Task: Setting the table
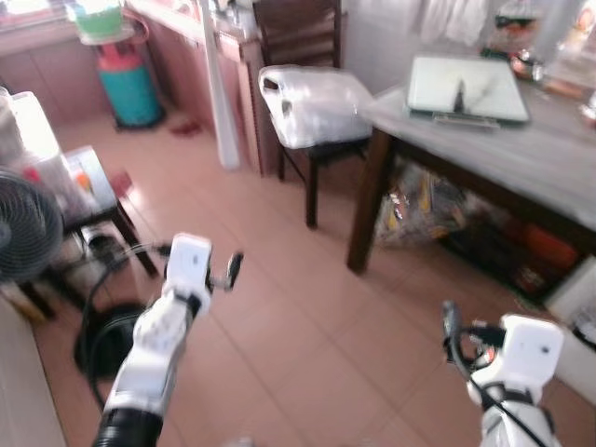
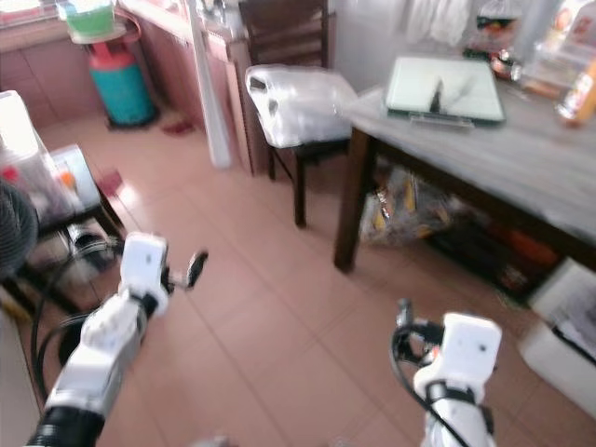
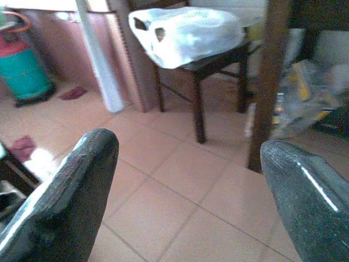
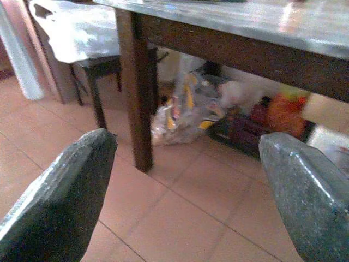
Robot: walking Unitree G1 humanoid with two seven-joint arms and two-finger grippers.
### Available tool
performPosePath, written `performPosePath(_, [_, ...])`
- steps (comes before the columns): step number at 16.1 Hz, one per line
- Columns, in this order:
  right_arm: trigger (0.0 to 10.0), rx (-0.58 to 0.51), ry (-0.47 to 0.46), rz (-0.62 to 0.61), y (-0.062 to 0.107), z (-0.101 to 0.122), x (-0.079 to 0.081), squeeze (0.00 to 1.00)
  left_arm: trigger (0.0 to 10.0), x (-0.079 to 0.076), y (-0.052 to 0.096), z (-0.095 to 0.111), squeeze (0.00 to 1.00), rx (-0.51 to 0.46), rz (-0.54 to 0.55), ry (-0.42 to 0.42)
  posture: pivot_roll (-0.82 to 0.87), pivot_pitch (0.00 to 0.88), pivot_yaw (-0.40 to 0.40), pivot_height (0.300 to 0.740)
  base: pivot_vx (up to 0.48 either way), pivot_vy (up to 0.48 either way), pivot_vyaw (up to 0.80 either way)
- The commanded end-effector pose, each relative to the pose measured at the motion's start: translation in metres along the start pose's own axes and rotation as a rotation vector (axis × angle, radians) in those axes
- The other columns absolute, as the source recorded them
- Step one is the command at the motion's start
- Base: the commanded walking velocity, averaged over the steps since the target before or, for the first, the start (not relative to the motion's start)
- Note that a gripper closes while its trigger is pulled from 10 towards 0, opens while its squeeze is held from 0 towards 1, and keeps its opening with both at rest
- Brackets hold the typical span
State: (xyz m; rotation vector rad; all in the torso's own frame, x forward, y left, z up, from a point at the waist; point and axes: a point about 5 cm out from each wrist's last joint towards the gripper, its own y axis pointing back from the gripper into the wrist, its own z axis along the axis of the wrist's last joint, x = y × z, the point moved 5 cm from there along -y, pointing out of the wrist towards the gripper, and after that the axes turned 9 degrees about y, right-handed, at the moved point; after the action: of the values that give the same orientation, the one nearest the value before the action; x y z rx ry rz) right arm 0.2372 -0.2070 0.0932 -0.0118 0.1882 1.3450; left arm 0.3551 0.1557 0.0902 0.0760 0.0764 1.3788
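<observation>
A: Nearest in?
B: Both arms raised over the tiled floor (image 1: 307, 354). The left claw (image 1: 230, 270) and right claw (image 1: 451, 328) each hold their fingers wide apart, with nothing between them.
A: And the table?
B: The table (image 1: 521, 158) stands ahead to the right, grey-topped on dark legs. A pale tray (image 1: 466, 88) lies on it, with something dark inside, too blurred to name.
A: Beyond?
B: A dark chair (image 1: 307, 102) just beside the table carries a white plastic bag (image 1: 312, 102); bags (image 4: 185, 109) sit under the table.
</observation>
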Motion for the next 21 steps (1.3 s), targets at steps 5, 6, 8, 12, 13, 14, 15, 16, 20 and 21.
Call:
performPosePath(5, [10.0,-0.017,-0.013,-0.002,-0.001,0.007,0.001,0.00,10.0,0.002,0.001,0.000,0.00,0.000,-0.001,-0.020,0.04,0.081,0.002,0.740,-0.338,0.000,0.00])
performPosePath(6, [10.0,-0.018,-0.013,-0.001,-0.001,0.007,0.002,0.00,10.0,0.001,0.001,0.003,0.00,-0.018,-0.017,-0.033,0.04,0.082,0.002,0.740,-0.247,0.000,0.00])
performPosePath(8, [10.0,-0.019,-0.010,-0.002,-0.002,0.008,0.002,0.00,10.0,-0.002,-0.002,0.006,0.00,-0.026,-0.044,0.005,0.04,0.082,0.000,0.740,0.000,0.000,0.00])
performPosePath(12, [10.0,-0.016,0.000,-0.001,-0.003,0.008,0.002,0.00,10.0,-0.013,-0.005,0.009,0.00,-0.032,-0.090,0.012,0.04,0.081,0.000,0.740,0.000,0.000,-0.30])
performPosePath(13, [10.0,-0.015,0.002,-0.001,-0.003,0.008,0.002,0.00,10.0,-0.015,-0.006,0.010,0.00,-0.033,-0.097,0.012,0.04,0.082,0.001,0.740,0.000,0.000,-0.80])
performPosePath(14, [10.0,-0.015,0.004,-0.002,-0.002,0.009,0.002,0.00,10.0,-0.018,-0.007,0.010,0.00,-0.035,-0.106,0.014,0.03,0.083,0.001,0.740,0.000,0.000,-0.80])
performPosePath(15, [10.0,-0.016,0.004,-0.002,-0.001,0.009,0.002,0.00,10.0,-0.019,-0.007,0.011,0.00,-0.037,-0.112,0.011,0.03,0.083,0.001,0.740,0.000,0.000,-0.80])
performPosePath(16, [10.0,-0.017,0.005,-0.002,-0.001,0.009,0.002,0.00,10.0,-0.020,-0.008,0.011,0.00,-0.037,-0.114,0.012,0.03,0.083,0.000,0.740,0.000,0.000,-0.80])
performPosePath(20, [10.0,-0.021,0.015,-0.001,-0.002,0.010,0.000,0.00,10.0,-0.022,-0.009,0.010,0.00,-0.036,-0.122,0.020,0.03,0.081,-0.003,0.740,0.000,-0.083,-0.60])
performPosePath(21, [10.0,-0.022,0.013,-0.001,-0.002,0.010,0.000,0.00,10.0,-0.022,-0.009,0.010,0.00,-0.035,-0.121,0.022,0.03,0.080,-0.005,0.740,0.000,-0.334,0.00])
